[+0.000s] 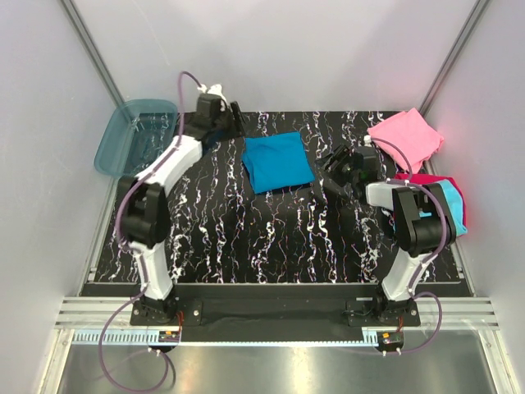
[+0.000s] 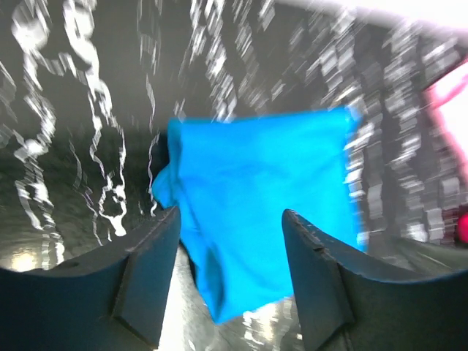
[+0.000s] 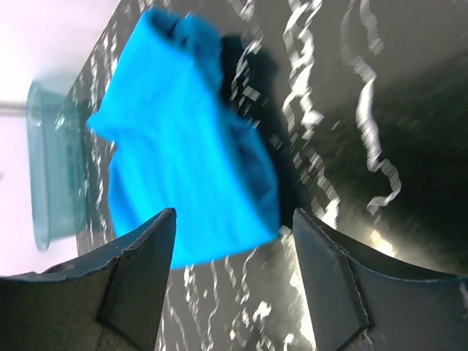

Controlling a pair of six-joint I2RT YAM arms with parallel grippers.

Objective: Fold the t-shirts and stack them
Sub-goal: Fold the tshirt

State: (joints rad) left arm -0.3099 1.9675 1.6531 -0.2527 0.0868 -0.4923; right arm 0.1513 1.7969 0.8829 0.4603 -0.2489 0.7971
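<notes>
I've got L hand (image 2: 230,219) wide, gripping nothing; R hand (image 3: 234,219) wide too, empty. They sit either side of the folded teal-blue shirt (image 1: 277,162), flat mid worktop (image 1: 246,238). Pink shirt (image 1: 406,135) far-right corner, tub (image 1: 135,131) far left.

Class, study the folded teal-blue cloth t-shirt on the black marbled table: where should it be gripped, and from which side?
Probably the right edge of the folded teal-blue t-shirt, approached from the right: it lies flat and square, and the open right pincer faces that edge.
</notes>
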